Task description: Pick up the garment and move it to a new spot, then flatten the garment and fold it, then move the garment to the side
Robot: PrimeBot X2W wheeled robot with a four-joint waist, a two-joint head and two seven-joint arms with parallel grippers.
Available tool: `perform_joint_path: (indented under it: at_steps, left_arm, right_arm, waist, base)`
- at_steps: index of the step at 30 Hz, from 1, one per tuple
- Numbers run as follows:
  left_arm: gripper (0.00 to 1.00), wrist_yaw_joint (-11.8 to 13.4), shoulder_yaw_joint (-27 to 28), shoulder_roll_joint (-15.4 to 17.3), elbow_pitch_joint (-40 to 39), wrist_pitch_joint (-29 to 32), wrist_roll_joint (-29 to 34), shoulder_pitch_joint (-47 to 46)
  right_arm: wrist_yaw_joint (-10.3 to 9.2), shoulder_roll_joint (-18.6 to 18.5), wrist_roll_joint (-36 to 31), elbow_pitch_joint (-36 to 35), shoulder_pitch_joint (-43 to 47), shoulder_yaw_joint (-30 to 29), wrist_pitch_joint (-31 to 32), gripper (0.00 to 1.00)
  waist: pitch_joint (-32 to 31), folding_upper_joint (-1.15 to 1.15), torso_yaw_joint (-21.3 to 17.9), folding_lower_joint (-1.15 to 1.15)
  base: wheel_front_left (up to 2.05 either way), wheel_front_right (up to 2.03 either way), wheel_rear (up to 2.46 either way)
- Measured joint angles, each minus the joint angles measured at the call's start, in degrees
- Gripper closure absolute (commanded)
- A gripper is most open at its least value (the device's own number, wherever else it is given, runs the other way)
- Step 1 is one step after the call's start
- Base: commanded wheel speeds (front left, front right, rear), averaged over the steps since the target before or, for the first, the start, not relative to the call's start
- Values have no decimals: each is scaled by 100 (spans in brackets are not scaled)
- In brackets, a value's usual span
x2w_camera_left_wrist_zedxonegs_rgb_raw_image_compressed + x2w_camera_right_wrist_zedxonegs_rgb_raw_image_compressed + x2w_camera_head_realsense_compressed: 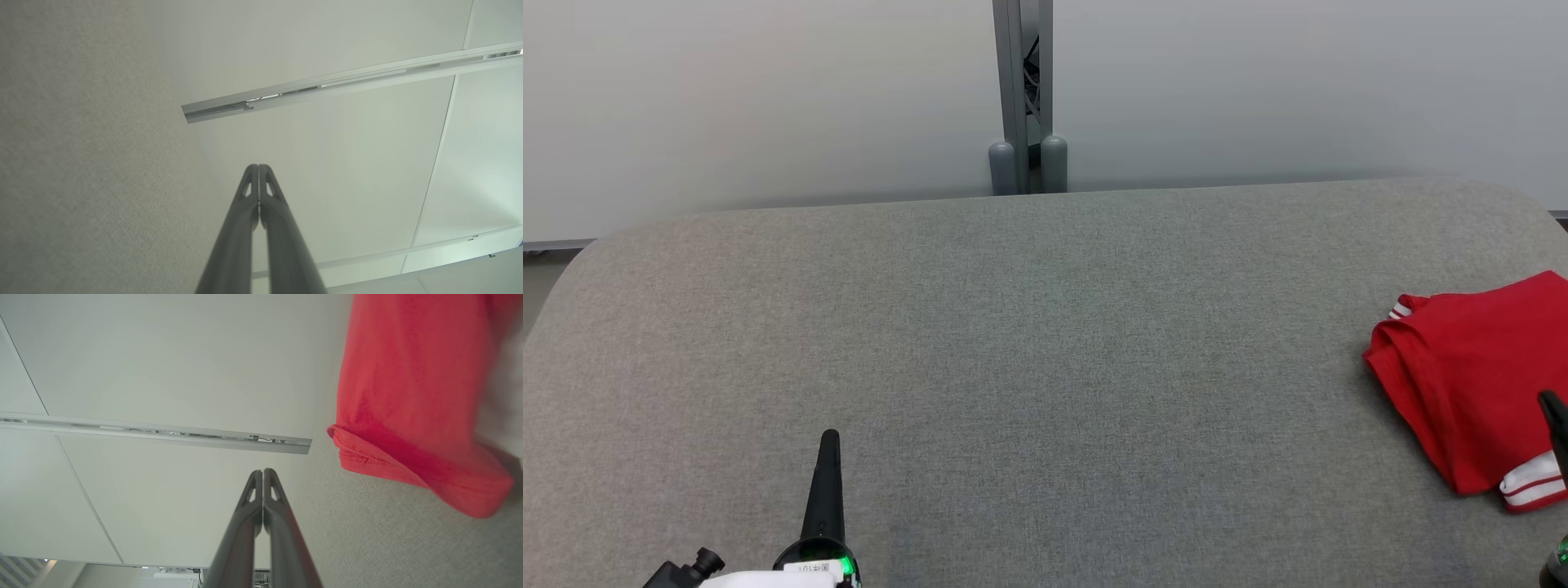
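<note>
While left gripper [829,441] and right gripper [1552,402] have closed, empty jaws, the red garment [1470,367] with white-striped cuffs lies folded at 3 o'clock on the table [1045,327].

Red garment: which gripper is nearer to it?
Right. The right gripper is at the near edge of the red garment; the left gripper is far off to its left.

Folded red white-cuffed garment [1470,367] cut off by head view's right edge, dark-fingered right gripper [1556,425] mostly cropped there
</note>
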Motion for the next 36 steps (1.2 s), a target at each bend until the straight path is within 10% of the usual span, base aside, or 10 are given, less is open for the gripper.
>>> perform_joint_path:
  at_steps: [36]
  left_arm:
    - [100, -146, 57, -132, -41, -16, -504, 49]
  right_arm:
    - [0, -20, 619, 59, -67, -254, 364, 100]
  waist:
    - [11, 0, -13, 0]
  base:
    - [0, 0, 0]
